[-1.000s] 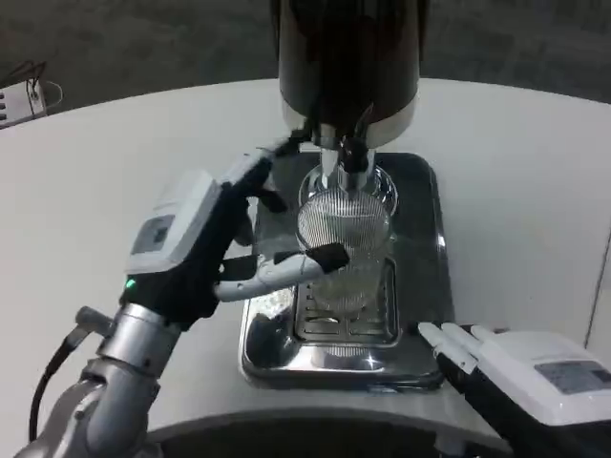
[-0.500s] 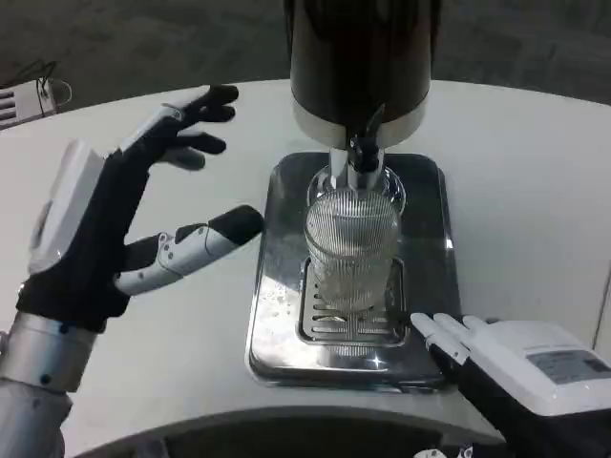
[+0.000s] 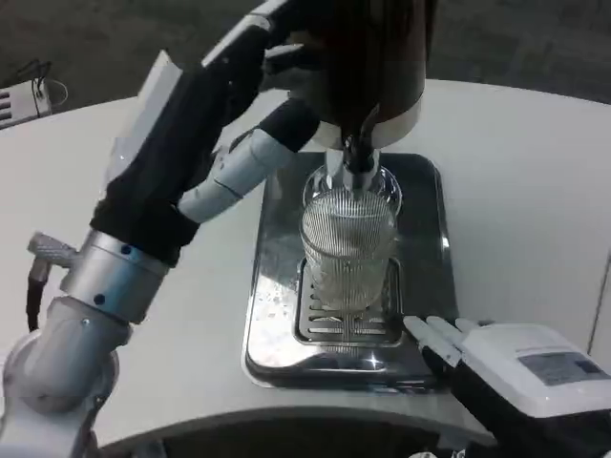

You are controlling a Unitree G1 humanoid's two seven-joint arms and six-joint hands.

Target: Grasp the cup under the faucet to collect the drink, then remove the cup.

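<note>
cup (image 3: 348, 250): clear ribbed glass, upright on the grate of the drip tray, right under the faucet; no hand on it
faucet (image 3: 355, 153): black spout with small lever, hangs just above the cup rim
dispenser (image 3: 368, 48): dark cylinder body with silver band at the base, stands at the back of the tray
drip tray (image 3: 425, 248): shiny metal, rectangular, slotted grate in front half; small wet or white specks at its left edge
left hand (image 3: 205, 114): raised high, reaching toward the dispenser's left side; white back faces left, palm side dark
left fingers (image 3: 243, 162): spread apart, holding nothing; one long finger points at the dispenser base near the faucet, upper ones lie by the dark body, contact cannot be told
left forearm (image 3: 91, 296): silver, runs up from lower left
right hand (image 3: 516, 367): low at bottom right, hovers by the front right corner of the tray
right fingers (image 3: 434, 334): stretched out straight, slightly apart, empty, tips just beside the grate
worktop (image 3: 115, 210): white, rounded front edge
</note>
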